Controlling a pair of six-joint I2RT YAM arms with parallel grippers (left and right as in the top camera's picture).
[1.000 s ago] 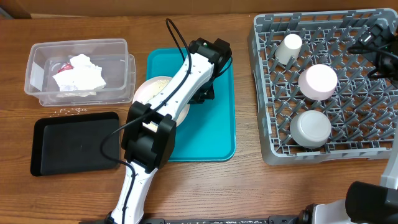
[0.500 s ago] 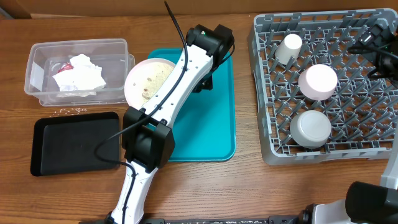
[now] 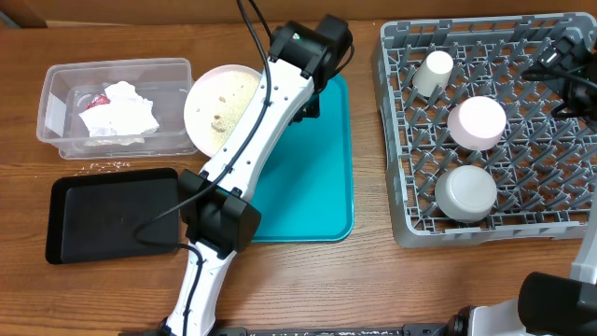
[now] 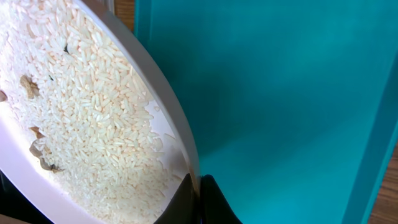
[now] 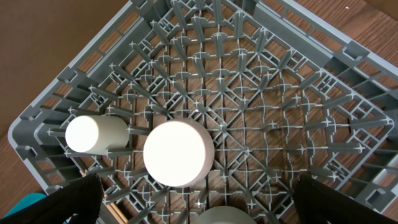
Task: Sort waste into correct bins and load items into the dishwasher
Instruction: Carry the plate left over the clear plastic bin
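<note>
Pinching the tilted plate (image 3: 216, 110), the left claw (image 4: 198, 190) hangs above the teal tray (image 3: 322, 187).

The large round white plate (image 3: 219, 107) is gripped at its rim by the closed left claw (image 4: 199, 198) and tilts up and away from it, its face covered in loose white rice grains (image 4: 87, 106) with a few brown scraps. Past the plate's far edge from that claw sits the clear rimmed tub (image 3: 56, 89) holding crumpled white napkins (image 3: 121, 110) and a red wrapper scrap (image 3: 93, 99), and the shallow black tray (image 3: 112, 215) lies just beside the tub. Under the wide-open right claw (image 5: 196, 186) lies the grey lattice dish rack (image 3: 396, 140); a pinkish-white bowl (image 5: 179, 152) sits mouth-down off to one side of the claw, between a white cup (image 5: 96, 134) leaning among the pegs and a mouth-down pale grey bowl (image 3: 466, 191).
</note>
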